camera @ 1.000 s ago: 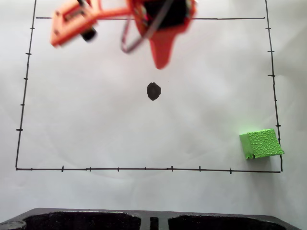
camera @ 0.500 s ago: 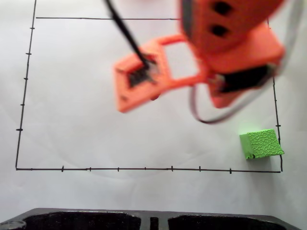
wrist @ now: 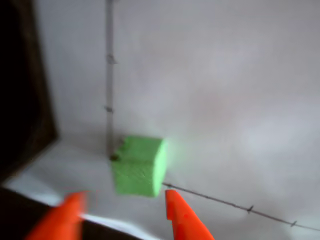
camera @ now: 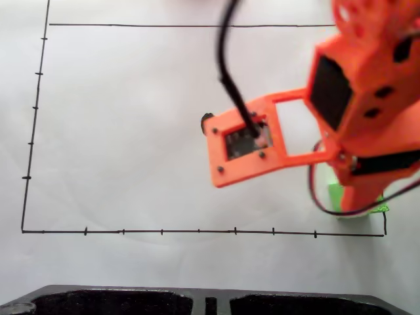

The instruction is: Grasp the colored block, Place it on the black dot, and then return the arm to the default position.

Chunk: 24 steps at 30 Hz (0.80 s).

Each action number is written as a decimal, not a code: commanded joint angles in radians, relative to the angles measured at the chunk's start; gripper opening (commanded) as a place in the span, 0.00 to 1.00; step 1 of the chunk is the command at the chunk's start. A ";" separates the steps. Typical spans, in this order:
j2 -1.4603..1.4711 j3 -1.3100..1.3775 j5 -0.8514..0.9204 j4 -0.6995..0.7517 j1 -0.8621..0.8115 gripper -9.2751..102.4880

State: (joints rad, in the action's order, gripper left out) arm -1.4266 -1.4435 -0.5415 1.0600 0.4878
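Gripper (wrist: 122, 212) open, fingers apart, near side of green block (wrist: 139, 166), no contact. Risk: blurred approach; one finger clips block, shoving it past corner of drawn border (wrist: 109, 100).

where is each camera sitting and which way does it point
Fixed view: high above the paper, looking down at the ruled rectangle; the orange arm with its camera frame covers most of the black dot and green block.
Wrist view: rides on the arm, looking past the gripper, its fingertips apart, at the block by the border corner.
Shared: block, border lines, white paper.
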 commanded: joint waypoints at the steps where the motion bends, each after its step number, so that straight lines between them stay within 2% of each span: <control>1: 0.009 0.066 -0.003 0.000 -0.005 0.36; 4: 0.044 0.092 -0.006 0.005 0.003 0.39; 24: 0.325 0.376 -0.021 0.115 0.044 0.38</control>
State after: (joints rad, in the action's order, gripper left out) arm -1.0937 -1.1121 -0.5645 1.1720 0.5246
